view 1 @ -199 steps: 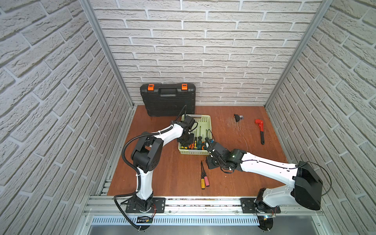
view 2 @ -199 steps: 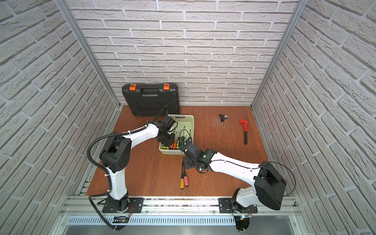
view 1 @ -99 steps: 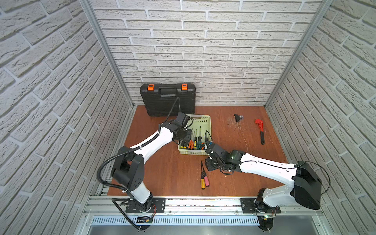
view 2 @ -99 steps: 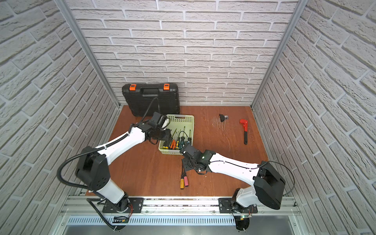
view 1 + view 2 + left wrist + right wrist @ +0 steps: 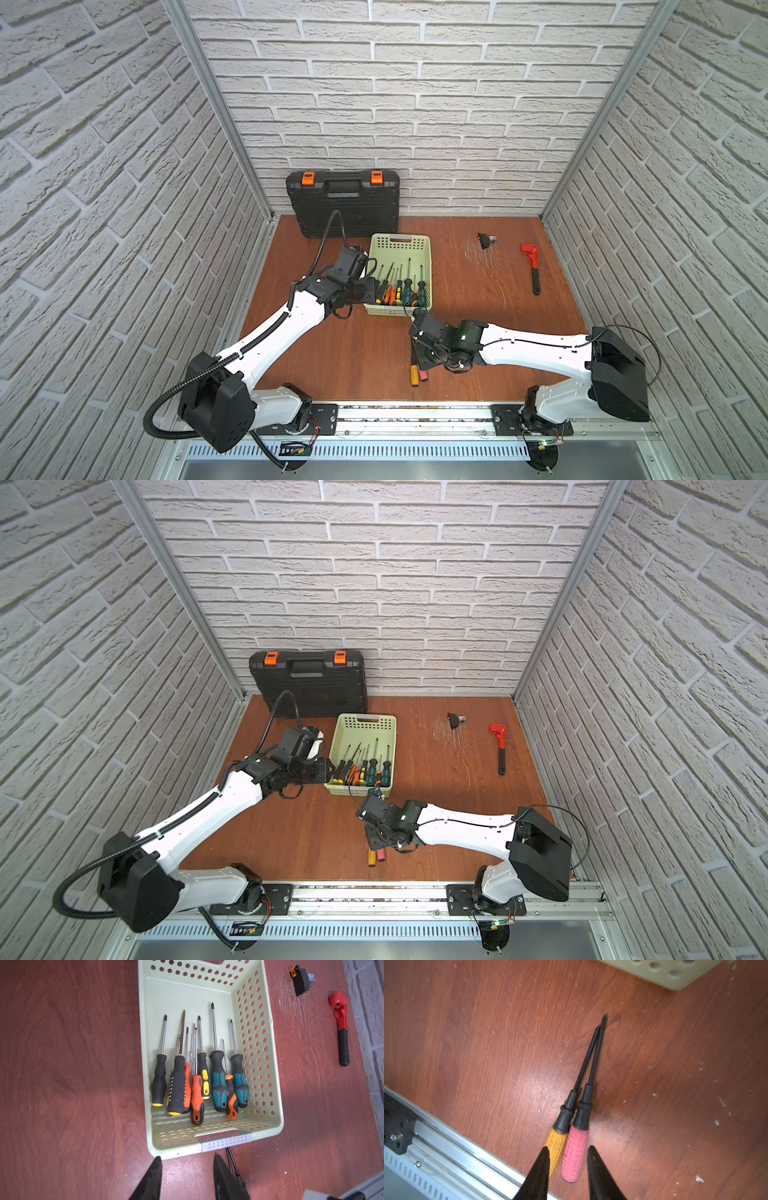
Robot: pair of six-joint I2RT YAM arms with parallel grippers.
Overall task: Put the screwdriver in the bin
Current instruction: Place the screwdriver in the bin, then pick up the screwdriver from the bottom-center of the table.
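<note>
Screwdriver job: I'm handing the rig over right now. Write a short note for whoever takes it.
Left gripper: open, empty, by the bin's near end.
Right gripper: open, poised over the pink-handled screwdriver, not gripping.
Done: several screwdrivers lie in the bin.
To do: the pink one and the yellow-handled screwdriver beside it lie on the table, just short of the bin.
</note>
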